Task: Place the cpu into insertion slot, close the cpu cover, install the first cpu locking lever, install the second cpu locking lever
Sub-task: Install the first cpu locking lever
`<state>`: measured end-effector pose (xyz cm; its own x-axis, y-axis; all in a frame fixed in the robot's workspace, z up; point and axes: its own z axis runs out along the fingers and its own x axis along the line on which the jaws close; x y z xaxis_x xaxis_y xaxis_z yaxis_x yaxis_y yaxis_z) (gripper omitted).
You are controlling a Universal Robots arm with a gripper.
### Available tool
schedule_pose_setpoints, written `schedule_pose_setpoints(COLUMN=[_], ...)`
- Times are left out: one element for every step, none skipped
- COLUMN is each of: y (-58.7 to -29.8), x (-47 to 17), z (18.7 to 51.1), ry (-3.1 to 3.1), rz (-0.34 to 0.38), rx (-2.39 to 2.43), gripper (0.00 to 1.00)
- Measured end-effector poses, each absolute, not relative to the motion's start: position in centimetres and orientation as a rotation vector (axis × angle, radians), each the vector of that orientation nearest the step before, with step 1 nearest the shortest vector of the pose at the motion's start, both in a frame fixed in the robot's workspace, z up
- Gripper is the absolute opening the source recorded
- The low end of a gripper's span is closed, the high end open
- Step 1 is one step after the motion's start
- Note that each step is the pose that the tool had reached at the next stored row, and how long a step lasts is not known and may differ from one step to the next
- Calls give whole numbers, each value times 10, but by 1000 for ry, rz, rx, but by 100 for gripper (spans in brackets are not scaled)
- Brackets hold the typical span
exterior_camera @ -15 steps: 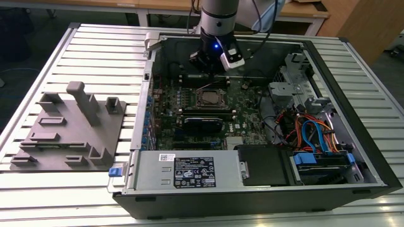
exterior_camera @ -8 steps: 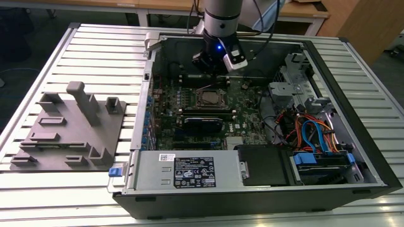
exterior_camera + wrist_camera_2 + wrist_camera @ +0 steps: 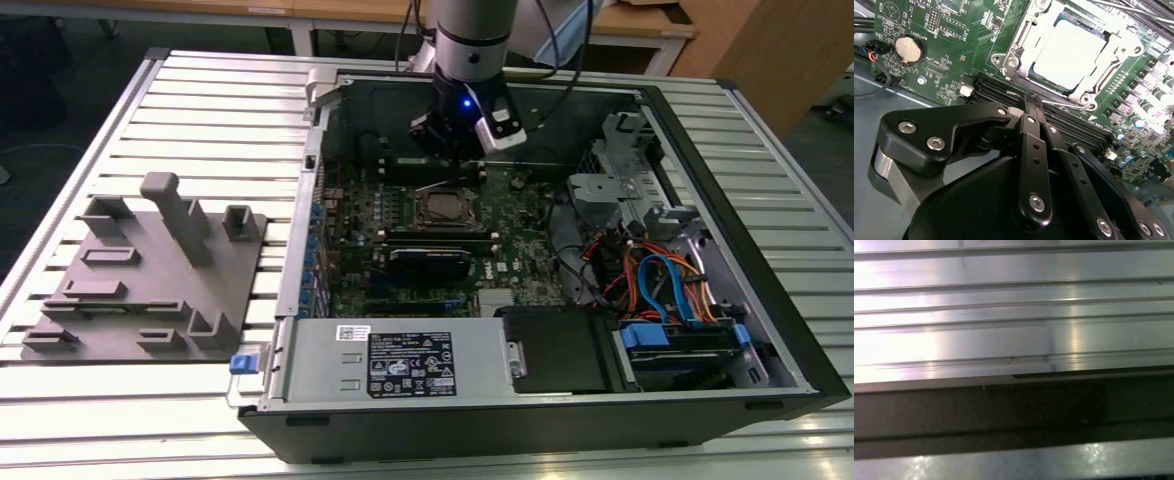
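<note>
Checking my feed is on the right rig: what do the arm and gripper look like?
The arm is a silver-grey cylinder with a dark ring, and black cables run beside it. At its wrist sit a small white box and a blue light. The gripper is matte black, built of flat linkage bars joined by silver screw heads.

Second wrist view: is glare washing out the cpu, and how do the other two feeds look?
In the second wrist view, glare bleaches the cpu nearly white, but the metal frame around it stays clear. In the first wrist view, bright streaks run across ribbed metal. The exterior view is evenly lit, the socket area dim.
</note>
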<state>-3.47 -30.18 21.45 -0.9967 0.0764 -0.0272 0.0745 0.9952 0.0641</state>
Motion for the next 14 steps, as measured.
schedule_pose_setpoints(y=[-302, -302, -302, -302, -302, -302, -302, -302, -302, -302, -302, -302, -302, -302], x=[-34, -34, -34, -33, -33, -33, -33, -33, -33, -33, -33, -33, -33, -33], z=[214, 213, 213, 212, 211, 211, 211, 211, 211, 210, 210, 210, 210, 210], ry=[3108, 3108, 3108, 3108, 3108, 3108, 3108, 3108, 3108, 3108, 3108, 3108, 3108, 3108], rz=[98, 98, 98, 98, 98, 98, 98, 98, 98, 98, 98, 98, 98, 98], rx=[118, 118, 118, 118, 118, 118, 118, 118, 118, 118, 118, 118, 118, 118], gripper=[10, 10, 10, 10, 10, 10, 10, 10, 10, 10, 10, 10, 10, 10])
